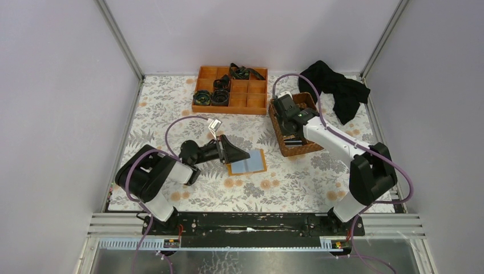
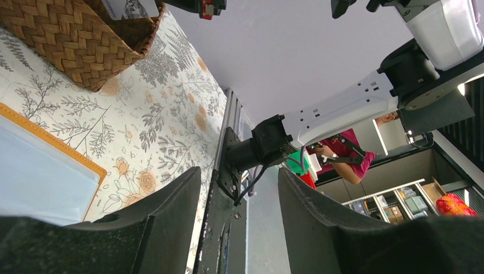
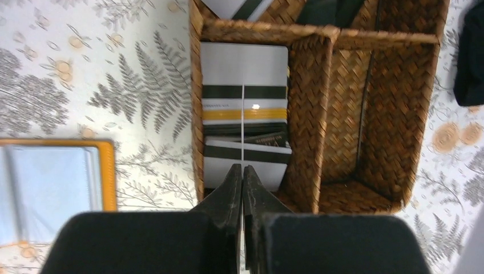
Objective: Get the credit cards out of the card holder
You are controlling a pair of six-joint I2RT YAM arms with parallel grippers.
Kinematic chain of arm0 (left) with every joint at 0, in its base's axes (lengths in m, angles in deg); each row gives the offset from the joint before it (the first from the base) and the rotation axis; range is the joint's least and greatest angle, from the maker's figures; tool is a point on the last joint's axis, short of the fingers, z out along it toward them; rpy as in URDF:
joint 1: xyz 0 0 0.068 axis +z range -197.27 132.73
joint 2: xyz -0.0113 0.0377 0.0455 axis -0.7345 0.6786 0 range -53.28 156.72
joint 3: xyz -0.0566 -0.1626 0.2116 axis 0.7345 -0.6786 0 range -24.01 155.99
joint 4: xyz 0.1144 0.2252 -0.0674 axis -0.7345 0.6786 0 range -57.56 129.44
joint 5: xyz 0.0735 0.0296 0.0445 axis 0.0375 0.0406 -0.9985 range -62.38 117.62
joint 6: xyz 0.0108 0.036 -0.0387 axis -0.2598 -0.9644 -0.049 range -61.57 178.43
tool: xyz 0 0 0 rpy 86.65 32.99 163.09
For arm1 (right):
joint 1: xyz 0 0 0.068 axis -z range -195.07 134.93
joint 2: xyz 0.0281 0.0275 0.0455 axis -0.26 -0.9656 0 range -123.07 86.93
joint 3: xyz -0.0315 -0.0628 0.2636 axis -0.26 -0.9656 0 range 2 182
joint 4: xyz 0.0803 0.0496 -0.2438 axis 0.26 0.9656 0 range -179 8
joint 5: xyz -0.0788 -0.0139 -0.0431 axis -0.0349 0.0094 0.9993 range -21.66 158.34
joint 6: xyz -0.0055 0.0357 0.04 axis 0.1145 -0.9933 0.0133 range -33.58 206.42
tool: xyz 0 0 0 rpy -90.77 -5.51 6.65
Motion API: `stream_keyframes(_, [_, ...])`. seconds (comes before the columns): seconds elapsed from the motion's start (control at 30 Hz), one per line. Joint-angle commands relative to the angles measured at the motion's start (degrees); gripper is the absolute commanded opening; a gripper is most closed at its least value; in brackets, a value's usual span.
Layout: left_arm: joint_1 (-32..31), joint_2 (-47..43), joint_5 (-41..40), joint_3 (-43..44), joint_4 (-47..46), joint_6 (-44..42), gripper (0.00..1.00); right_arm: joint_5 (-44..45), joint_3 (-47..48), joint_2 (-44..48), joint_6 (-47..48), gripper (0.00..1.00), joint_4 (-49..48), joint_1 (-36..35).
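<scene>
The card holder (image 1: 248,162) lies spread open, pale blue inside up, near the middle of the flowered bench (image 1: 165,114), a little left of the wicker basket (image 1: 313,147). The left pincer (image 2: 238,177) is held well above the holder's left edge, its jaws partly apart with nothing between them. The right pincer (image 3: 243,169) hangs over the basket's left compartment, jaws pressed together on a card (image 3: 243,123) seen edge-on as a thin pale line, above striped cards (image 3: 228,68) lying inside
</scene>
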Motion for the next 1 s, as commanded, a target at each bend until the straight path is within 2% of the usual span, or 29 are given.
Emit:
stream_keyframes(0.0, [-0.32,1.28,2.43,1.33,-4.24,0.67,0.60,3.60,4.28,-1.51,2.00,0.00,3.81,0.27])
stream_keyframes(0.5, [0.30,3.25,3.56,1.72,-5.11,1.19,0.60,0.71,8.04,-13.96,2.17,0.00,1.40,0.28])
stream_keyframes(0.57, [0.47,3.31,3.56,1.71,-5.11,1.10,0.60,1.27,8.36,-14.10,2.06,0.07,1.46,0.27])
stream_keyframes(0.67, [0.48,3.89,3.51,1.86,-5.12,1.18,0.60,1.31,7.86,-13.38,2.00,0.11,0.97,0.28])
stream_keyframes(0.77, [0.48,4.57,3.64,2.01,-5.21,1.40,0.60,1.14,6.70,-12.01,1.68,0.32,-0.08,0.28])
stream_keyframes(0.8, [0.55,4.67,3.55,2.08,-5.29,1.41,0.60,1.05,6.35,-11.40,1.64,0.36,-0.34,0.28])
stream_keyframes(0.97, [0.50,4.49,3.40,2.17,-5.21,1.32,0.60,0.75,4.31,-8.17,1.11,0.40,-1.00,0.27])
